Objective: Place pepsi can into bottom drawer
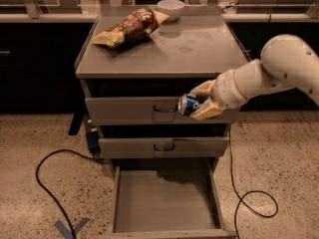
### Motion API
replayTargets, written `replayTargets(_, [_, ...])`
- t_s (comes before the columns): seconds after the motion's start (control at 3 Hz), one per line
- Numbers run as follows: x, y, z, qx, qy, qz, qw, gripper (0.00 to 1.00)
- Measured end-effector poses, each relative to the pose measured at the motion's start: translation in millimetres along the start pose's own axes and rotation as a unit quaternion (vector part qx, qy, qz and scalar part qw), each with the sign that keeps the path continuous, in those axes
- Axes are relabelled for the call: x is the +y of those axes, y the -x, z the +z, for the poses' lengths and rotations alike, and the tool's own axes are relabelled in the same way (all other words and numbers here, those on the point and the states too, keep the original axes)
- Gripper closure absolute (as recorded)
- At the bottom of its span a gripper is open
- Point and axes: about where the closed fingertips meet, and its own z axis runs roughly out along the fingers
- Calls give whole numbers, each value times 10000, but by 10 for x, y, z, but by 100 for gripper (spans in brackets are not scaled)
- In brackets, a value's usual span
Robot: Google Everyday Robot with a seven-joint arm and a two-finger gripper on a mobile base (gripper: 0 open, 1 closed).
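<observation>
The pepsi can (188,104) is a small blue can held on its side in my gripper (201,102), in front of the top drawer's right half. The gripper's cream fingers (207,110) are shut on the can, one above and one below it. The white arm reaches in from the right. The bottom drawer (164,199) is pulled out below, a wide grey tray with a bare flat floor. The can is well above the drawer and over its right rear part.
A brown-yellow chip bag (128,28) and a white bowl (171,8) sit on the cabinet top (199,49). The two upper drawers (124,111) are closed. Black cables (45,183) lie on the floor left and right of the cabinet. Blue tape (70,228) marks the floor.
</observation>
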Motion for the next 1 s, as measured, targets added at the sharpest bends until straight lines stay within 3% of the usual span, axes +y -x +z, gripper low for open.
replayTargets(0.33, [444,-401,440,-176,69,451,9988,100])
replayTargets(0.67, [858,-633,692,-158,122,793,9967,100])
replayTargets(1.0, [860,-633,694,-159,122,793,9966,100])
